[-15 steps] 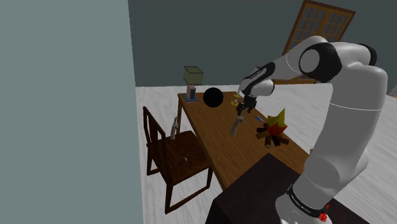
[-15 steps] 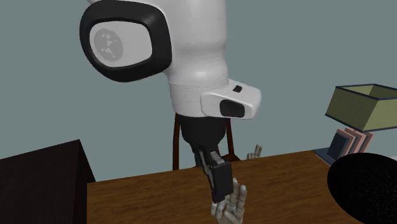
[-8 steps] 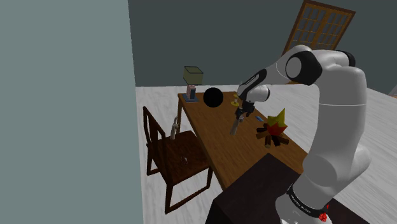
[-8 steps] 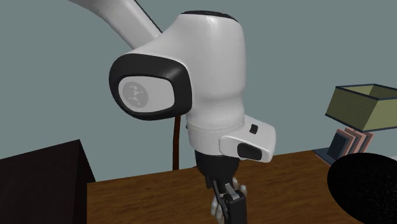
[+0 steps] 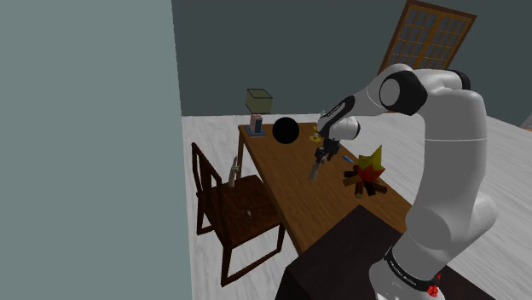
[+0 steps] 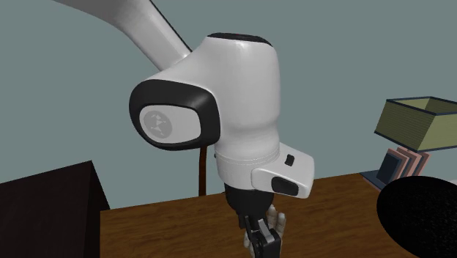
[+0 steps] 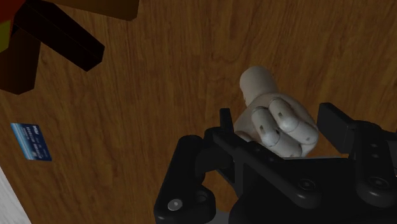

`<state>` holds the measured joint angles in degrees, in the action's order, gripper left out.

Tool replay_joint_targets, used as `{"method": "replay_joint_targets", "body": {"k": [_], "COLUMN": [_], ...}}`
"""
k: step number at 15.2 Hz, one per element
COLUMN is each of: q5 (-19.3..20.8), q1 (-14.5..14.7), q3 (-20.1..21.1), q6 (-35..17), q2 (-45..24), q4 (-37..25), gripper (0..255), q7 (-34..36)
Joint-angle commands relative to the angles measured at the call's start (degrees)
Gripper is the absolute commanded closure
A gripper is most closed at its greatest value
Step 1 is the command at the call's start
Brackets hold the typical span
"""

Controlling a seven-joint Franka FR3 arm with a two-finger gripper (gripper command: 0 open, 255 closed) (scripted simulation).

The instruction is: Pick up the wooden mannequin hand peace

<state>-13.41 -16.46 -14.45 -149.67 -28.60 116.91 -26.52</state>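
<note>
Down on the brown wooden table (image 7: 159,95) sits the mannequin hand (image 7: 273,121), pale beige and jointed, its curled fingers and round wrist stub facing the wrist camera. It lies between the two black fingers of the gripper (image 7: 278,113), which stand wide apart on either side of it. One finger is close against its side and the other is just beside it; I cannot tell whether either one presses on it.

In the shoulder view the mannequin hand (image 5: 314,170) shows as a small pale shape near the middle of the table (image 5: 290,192), directly under the gripper (image 5: 321,155), with the white arm bent down over it. In the second exterior view the gripper (image 6: 262,238) hangs low over the table (image 6: 168,227), and the mannequin hand (image 6: 275,218) peeks out just behind it.

Near the mannequin hand, a small blue card (image 7: 30,141) lies flat on the wood. Beyond it stands a campfire figure (image 5: 367,170) in red, orange and yellow on dark logs. A black ball (image 5: 286,130) rests further along the table, next to an olive box-shaped lamp (image 5: 258,100). A dark wooden chair (image 5: 234,209) stands at the table's long side, towards the shoulder view's left.
</note>
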Motion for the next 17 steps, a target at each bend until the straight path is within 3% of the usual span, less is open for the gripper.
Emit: {"method": "replay_joint_targets", "body": {"k": [1,6,17], "q5": [0.0,0.0,3.05], "q1": [0.0,-0.02,1.61], "q3": [0.0,-0.01,-2.2], "q6": [-0.01,0.04,6.36], "q2": [-0.11,-0.11,6.4], "q4": [0.1,0.04,0.08], "gripper": [255,255,255], "q7": [0.02,0.01,2.13]}}
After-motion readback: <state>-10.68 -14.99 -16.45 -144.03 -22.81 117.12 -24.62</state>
